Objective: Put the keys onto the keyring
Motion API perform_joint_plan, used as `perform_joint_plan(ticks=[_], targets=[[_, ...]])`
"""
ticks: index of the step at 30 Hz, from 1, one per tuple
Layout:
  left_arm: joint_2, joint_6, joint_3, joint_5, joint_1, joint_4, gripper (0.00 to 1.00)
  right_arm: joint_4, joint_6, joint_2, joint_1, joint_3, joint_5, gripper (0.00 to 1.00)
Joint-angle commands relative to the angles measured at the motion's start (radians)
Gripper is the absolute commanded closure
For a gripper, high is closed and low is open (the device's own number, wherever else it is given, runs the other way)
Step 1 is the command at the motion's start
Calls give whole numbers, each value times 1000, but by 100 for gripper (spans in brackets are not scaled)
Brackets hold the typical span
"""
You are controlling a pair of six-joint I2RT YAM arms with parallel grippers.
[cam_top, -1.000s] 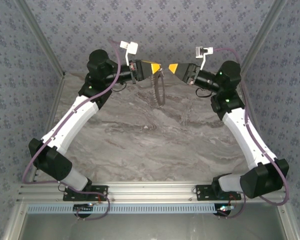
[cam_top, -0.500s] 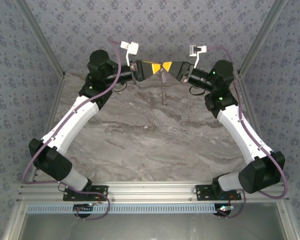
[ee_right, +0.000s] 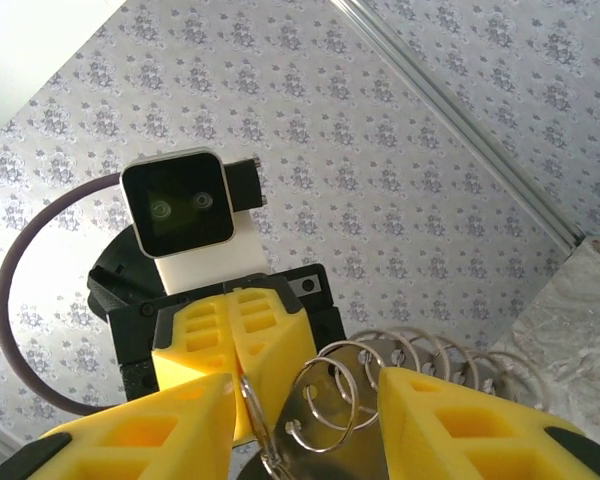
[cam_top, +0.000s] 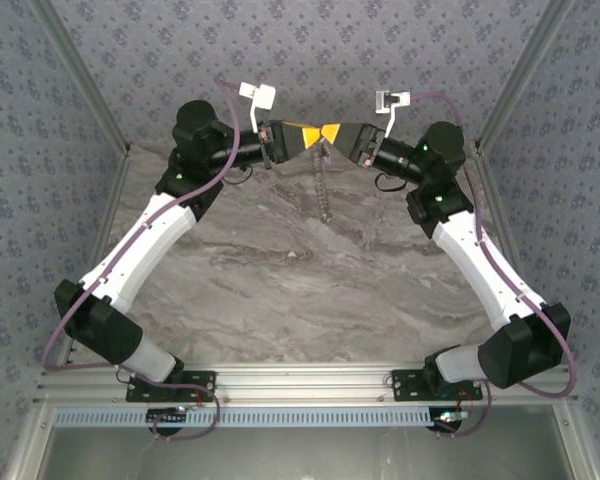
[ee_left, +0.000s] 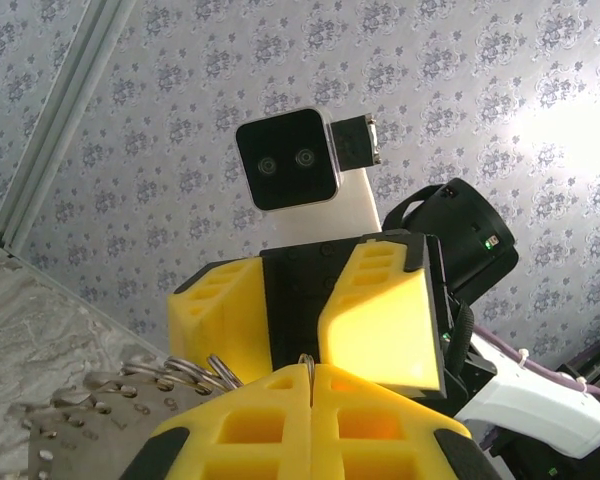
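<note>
The step in hand looks like the mid-air handover for threading: the left gripper (ee_left: 310, 387), its yellow fingers pressed together, is pinching the thin wire of the large grey metal keyring (cam_top: 323, 190), which is hanging edge-on below the fingertips, above the grey marbled table (cam_top: 300, 290). The right gripper (ee_right: 305, 388) is facing it tip to tip with its yellow fingers spread, and the ring's fringe of small silvery split rings (ee_right: 352, 347) is lying between those fingers, apparently touching neither. Whether a key is among those pieces is too small to tell. The next move probably calls for the right fingers closing finely on one small piece just beside the left fingertips while the left grip is steadying the hoop, since the thin wire could easily twist or slip.
</note>
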Motion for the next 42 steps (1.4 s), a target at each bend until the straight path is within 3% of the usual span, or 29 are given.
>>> perform_joint_plan(ticks=[1,14,18,22,27,31,38,40,42], targets=[[-37,13,2,-3,-7,43,100,42,7,-34,7,-11,3,57],[-43,14,0,-13,-8,40,100,33,14,-32,24,-21,-35,78],[-45,13,0,-14,-7,38,100,21,9,-38,26,-29,-40,99],[-46,22,0,-21,-8,19,100,-17,-13,-43,17,-24,-47,100],[-62,107,29,-11,8,-89,63,-202,-133,-39,-29,41,-111,100],[-68,169,73,45,47,-186,49,-416,-285,-29,-70,125,-176,100],[-26,398,226,120,67,-539,46,-918,-649,30,-74,330,-198,100],[-16,433,246,124,67,-588,51,-1027,-728,52,-67,382,-190,100],[-7,448,257,133,68,-612,62,-1120,-786,72,-57,425,-174,100]])
